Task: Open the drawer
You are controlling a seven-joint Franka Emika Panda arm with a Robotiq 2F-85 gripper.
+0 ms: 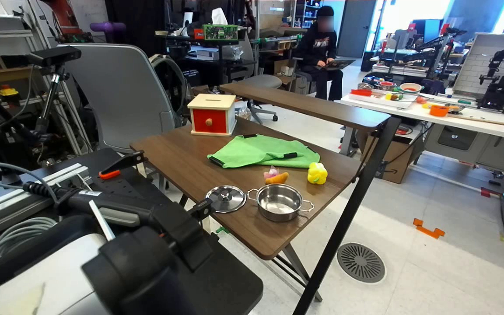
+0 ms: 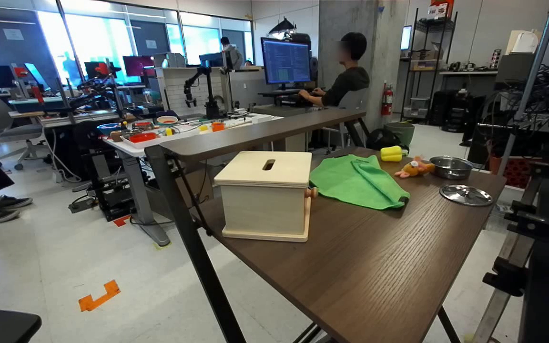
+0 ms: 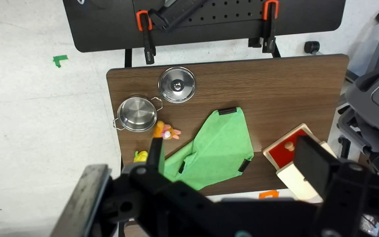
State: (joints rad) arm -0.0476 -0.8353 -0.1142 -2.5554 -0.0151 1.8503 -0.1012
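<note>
The drawer has a red front (image 1: 219,121) with a round wooden knob and sits in a pale wooden box (image 1: 211,101) at the table's far end. The red front looks flush with the box, so the drawer is shut. In an exterior view the box (image 2: 265,209) shows from its side, with the knob (image 2: 311,192) sticking out. In the wrist view the red front (image 3: 280,154) and knob (image 3: 289,146) show beside the right finger, which hides part of the box. My gripper (image 3: 232,143) is wide open and empty, high above the table and touching nothing.
A green cloth (image 3: 219,144) lies beside the box. A metal pot (image 3: 137,114), a lid (image 3: 177,85), a plush toy (image 3: 165,131) and a yellow pepper (image 3: 140,156) are at the other end. A raised shelf (image 1: 304,105) runs along one table edge. A grey chair (image 1: 118,87) stands near the box.
</note>
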